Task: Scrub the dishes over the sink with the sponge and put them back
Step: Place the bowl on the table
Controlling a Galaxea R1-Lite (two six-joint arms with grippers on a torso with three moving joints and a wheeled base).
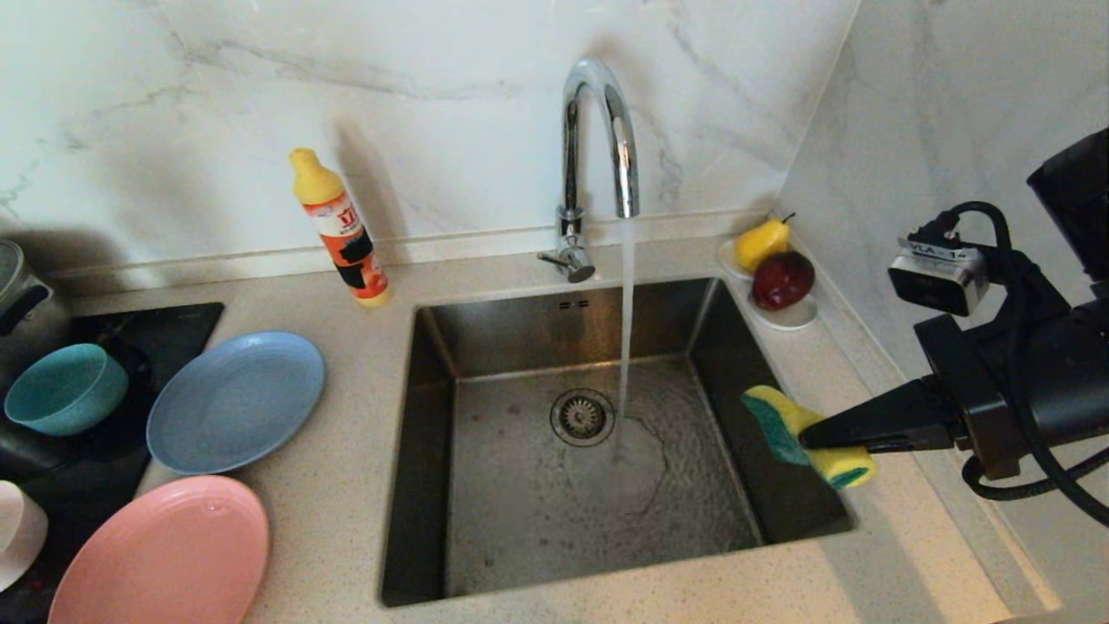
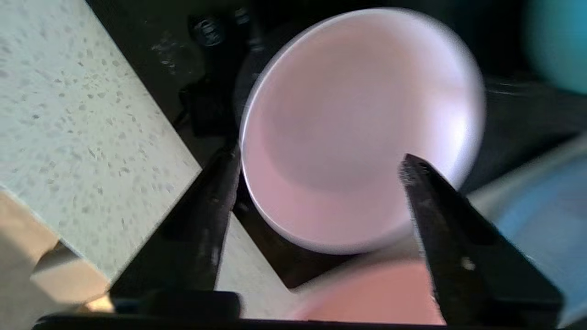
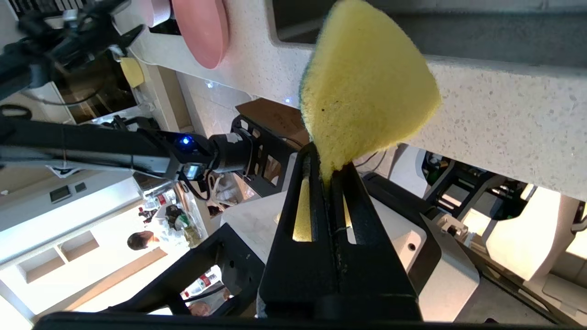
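Observation:
The pale pink-white bowl stands on the black cooktop, just beyond my left gripper, whose fingers are spread open with nothing between them. In the head view this bowl shows at the far left edge and the left gripper is out of frame. The pink plate, blue plate and teal bowl rest left of the sink. My right gripper is shut on the yellow and green sponge, held above the sink's right rim.
Water runs from the chrome faucet into the basin near the drain. An orange detergent bottle leans at the back. A white dish of fruit sits in the right corner. A steel pot stands at the far left.

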